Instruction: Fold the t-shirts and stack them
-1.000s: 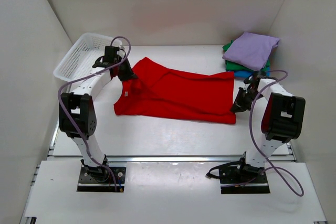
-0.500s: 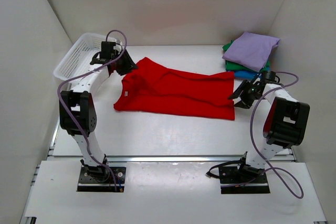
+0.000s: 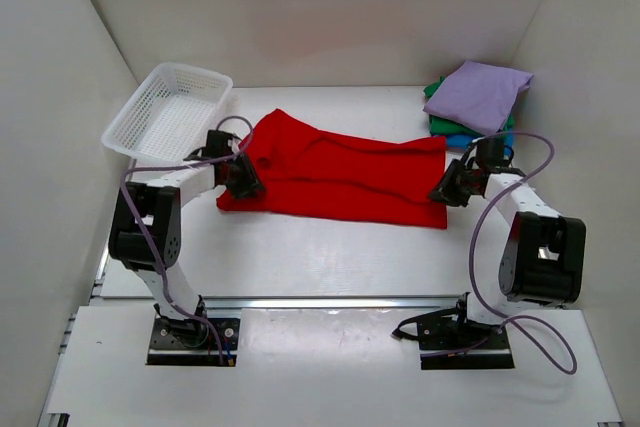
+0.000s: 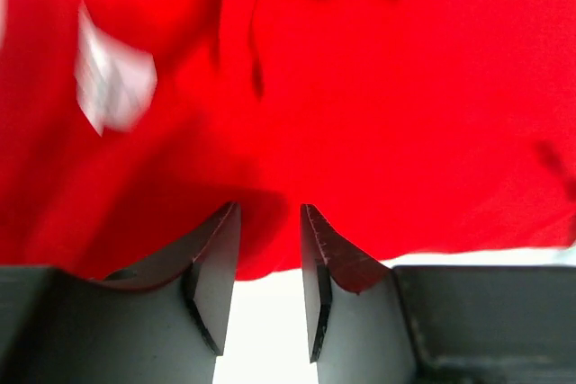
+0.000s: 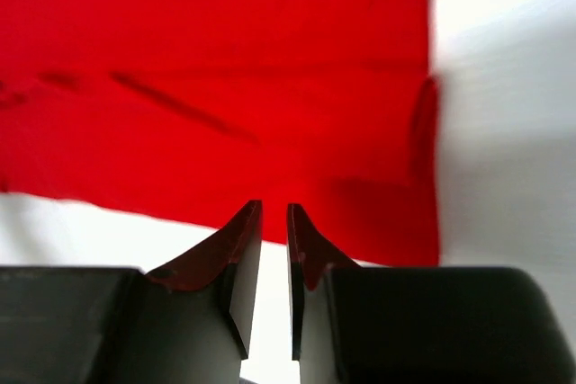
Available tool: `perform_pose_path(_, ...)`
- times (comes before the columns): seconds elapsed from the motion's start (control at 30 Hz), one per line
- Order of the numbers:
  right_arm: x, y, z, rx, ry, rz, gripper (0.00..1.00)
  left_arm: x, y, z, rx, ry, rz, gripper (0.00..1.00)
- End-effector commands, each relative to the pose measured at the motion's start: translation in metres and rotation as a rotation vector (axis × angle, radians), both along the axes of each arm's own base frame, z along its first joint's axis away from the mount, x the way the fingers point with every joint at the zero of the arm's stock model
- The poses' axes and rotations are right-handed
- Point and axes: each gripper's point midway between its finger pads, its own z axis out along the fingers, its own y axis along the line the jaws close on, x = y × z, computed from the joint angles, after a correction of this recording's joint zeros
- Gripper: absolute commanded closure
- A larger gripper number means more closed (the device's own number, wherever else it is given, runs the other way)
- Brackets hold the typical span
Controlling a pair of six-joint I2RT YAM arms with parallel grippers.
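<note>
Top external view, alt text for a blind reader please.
A red t-shirt lies across the table, the left hand at its collar end, the right hand at its hem. Folded shirts are stacked back right; a white basket sits back left.

A white table [image 3: 330,247] stands enclosed by plain white panels: a back wall [image 3: 320,17], a left wall [image 3: 50,127] and a right wall [image 3: 590,97]. Soft, even light; a metal rail [image 3: 330,300] lines the table's near edge.

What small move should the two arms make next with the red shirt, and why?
Probably pinch the red shirt along its near edge: it lies spread out, and the left gripper and right gripper sit at its two ends, jaws slightly apart.
</note>
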Motion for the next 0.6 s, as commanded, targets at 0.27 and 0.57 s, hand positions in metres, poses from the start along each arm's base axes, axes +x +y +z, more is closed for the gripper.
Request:
perform_pose_path(0.27, -0.006, 0.038, -0.049, -0.038, 0.065, 0.124, 0.85, -0.046, -0.006, -0.05, 0.123, 0.119, -0.042, 0.64)
perform_pose_path(0.57, -0.058, 0.028, -0.059, -0.089, 0.196, 0.124, 0.84, -0.126, 0.007, -0.052, 0.134, 0.184, -0.059, 0.7)
